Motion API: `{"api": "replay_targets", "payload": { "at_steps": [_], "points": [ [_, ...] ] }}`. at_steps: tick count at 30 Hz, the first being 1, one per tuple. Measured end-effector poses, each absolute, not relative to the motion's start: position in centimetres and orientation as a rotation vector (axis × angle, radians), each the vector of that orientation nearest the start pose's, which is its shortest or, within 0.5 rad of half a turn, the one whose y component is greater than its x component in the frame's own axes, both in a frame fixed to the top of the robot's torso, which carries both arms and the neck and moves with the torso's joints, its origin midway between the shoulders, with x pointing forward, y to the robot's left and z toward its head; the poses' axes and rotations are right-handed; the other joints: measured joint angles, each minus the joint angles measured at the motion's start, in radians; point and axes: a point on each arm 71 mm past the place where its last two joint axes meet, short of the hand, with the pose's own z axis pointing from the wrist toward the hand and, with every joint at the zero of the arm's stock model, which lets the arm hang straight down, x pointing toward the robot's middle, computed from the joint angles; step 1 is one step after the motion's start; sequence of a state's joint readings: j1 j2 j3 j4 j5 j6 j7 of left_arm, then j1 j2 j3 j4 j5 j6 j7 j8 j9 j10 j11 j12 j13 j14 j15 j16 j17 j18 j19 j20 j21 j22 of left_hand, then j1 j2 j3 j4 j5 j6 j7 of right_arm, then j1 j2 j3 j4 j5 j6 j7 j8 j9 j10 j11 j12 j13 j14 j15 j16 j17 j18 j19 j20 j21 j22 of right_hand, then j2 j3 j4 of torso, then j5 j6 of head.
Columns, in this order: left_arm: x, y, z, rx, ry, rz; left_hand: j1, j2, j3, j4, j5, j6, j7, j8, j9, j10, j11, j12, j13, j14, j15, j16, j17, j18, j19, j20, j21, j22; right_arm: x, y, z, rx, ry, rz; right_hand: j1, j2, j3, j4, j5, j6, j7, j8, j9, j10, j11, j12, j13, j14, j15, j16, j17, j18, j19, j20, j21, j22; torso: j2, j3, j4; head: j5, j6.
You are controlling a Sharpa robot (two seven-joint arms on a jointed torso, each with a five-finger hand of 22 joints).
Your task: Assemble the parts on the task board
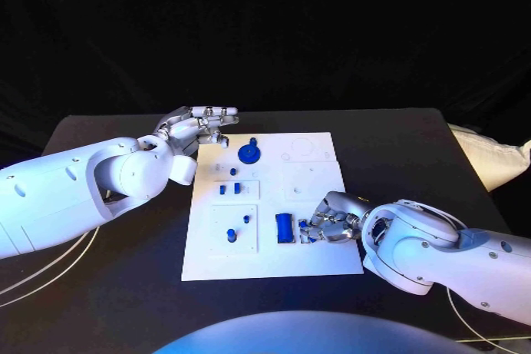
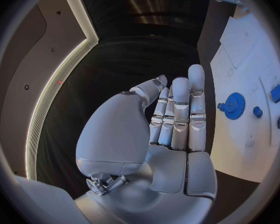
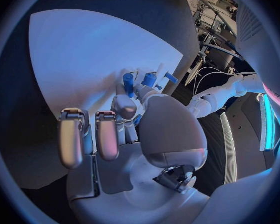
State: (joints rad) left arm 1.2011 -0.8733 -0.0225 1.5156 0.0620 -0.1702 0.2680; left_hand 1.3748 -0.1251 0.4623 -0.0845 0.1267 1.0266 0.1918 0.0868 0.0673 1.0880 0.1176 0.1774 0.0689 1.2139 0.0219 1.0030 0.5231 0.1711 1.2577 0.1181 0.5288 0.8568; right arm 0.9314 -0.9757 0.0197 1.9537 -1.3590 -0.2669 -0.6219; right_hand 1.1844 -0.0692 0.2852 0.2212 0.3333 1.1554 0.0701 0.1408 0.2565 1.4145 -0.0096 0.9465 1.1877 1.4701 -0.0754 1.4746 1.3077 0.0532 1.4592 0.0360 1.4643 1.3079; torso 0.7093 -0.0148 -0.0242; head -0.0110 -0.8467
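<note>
Left robot hand [image 1: 202, 124] flat and empty, right robot hand [image 1: 330, 220] curled on task board [image 1: 315, 258]

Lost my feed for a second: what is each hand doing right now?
Left hand: open, fingers straight, holding nothing.
Right hand: cannot tell; fingers curled beside the blue block.

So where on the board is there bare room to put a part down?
The task board is bare along its near edge, below the blue block, and at its far right corner. It is crowded around the gear beside the left hand, and by the right hand.
</note>
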Motion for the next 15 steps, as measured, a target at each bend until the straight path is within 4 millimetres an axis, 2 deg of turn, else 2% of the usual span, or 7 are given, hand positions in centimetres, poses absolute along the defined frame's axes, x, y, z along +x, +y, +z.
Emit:
{"api": "replay_targets", "payload": {
  "at_steps": [4,10,15],
  "points": [
    [49.02,21.92,-18.02,-1.228,1.545,-1.608,0.0,0.0,0.0,0.0,0.0,0.0,0.0,0.0,0.0,0.0,0.0,0.0,0.0,0.0,0.0,0.0,0.0,0.0,0.0,0.0,0.0,0.0,35.62,-17.03,-24.77,0.194,2.108,0.544,-0.042,0.01,-0.024,0.024,0.002,0.001,-0.001,0.0,0.002,0.0,0.0,0.0,0.0,0.0,0.0,0.0,0.0,0.0,0.0,0.0,0.0,0.0,0.0,0.0,0.0,0.0,0.001],
    [49.02,21.92,-18.03,-1.228,1.546,-1.608,0.0,0.0,0.0,0.0,0.0,0.0,0.0,0.0,0.0,0.0,0.0,0.0,0.0,0.0,0.0,0.0,0.0,0.0,0.0,0.0,0.0,0.0,35.63,-16.99,-24.75,0.185,2.106,0.541,-0.082,0.019,-0.081,0.057,0.027,0.006,-0.006,0.0,0.006,0.009,-0.002,0.0,0.003,0.0,0.0,0.005,0.0,0.0,0.0,0.0,0.006,0.0,0.0,-0.0002,0.0004,0.0,0.001],
    [49.02,21.94,-18.03,-1.228,1.547,-1.607,0.0,0.0,0.0,0.0,0.0,0.0,0.0,0.0,0.0,0.0,0.0,0.0,0.0,0.0,0.0,0.0,0.0,0.0,0.0,0.0,0.0,0.0,35.49,-16.86,-24.73,0.176,2.107,0.543,-0.092,0.03,-0.102,0.063,0.041,0.014,-0.007,0.0,0.009,0.014,-0.007,0.008,0.009,0.0,0.0,0.013,0.0,0.0,0.004,-0.004,0.007,0.0,0.0,-0.0001,0.0002,0.001,0.002]
  ]
}}
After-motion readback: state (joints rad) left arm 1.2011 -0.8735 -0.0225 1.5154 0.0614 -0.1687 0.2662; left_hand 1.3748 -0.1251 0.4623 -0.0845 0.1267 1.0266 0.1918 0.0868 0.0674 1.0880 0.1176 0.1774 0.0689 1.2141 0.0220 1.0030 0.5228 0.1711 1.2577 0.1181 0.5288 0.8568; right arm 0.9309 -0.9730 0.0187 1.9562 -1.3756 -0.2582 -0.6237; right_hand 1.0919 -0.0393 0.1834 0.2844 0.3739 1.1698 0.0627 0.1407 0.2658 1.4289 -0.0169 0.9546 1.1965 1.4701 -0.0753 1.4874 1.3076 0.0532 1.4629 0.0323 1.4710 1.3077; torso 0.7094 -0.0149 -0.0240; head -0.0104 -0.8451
